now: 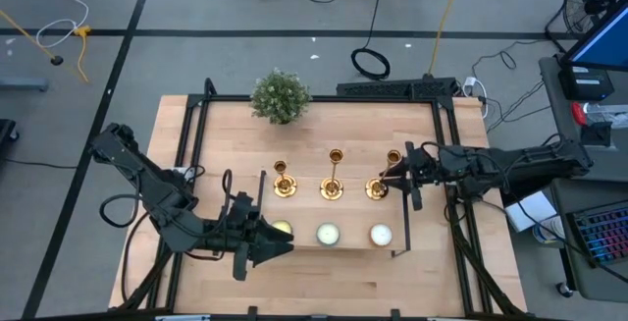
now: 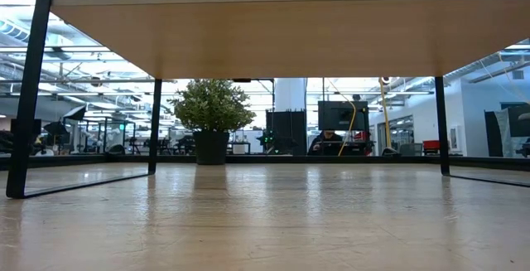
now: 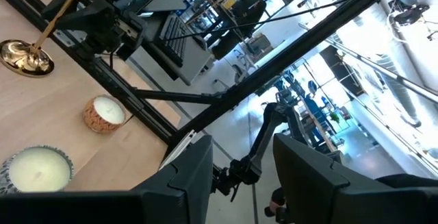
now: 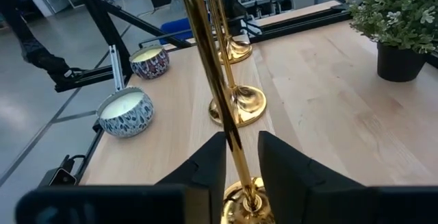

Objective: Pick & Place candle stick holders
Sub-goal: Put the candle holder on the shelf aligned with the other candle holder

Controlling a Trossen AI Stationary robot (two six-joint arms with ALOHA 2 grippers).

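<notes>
On the counter (image 1: pixel 314 130), high view, clock directions taken from the counter's centre:

Candlesticks: three gold pieces standing upright in a row across the centre — left candlestick (image 1: pixel 283 181) toward 9 o'clock, middle candlestick (image 1: pixel 333 178) at centre, right candlestick (image 1: pixel 381 180) toward 3 o'clock.
Candles: three round candles in a second row toward 6 o'clock — left candle (image 1: pixel 281 230), middle candle (image 1: pixel 328 234), right candle (image 1: pixel 381 234), each just below one candlestick.
Plant: potted green plant (image 1: pixel 280 96) at 11 o'clock, near the far edge.
Right gripper (image 4: pixel 241 157): at 3 o'clock, at the right candlestick; the wrist view shows one finger (image 4: pixel 205 166) on each side of the thin gold stem, close against it, jaws narrowed around it.
Left gripper (image 1: pixel 275 247): at 7 o'clock, beside the left candle, holding nothing; its fingers (image 3: pixel 188 176) stand partly apart.
</notes>
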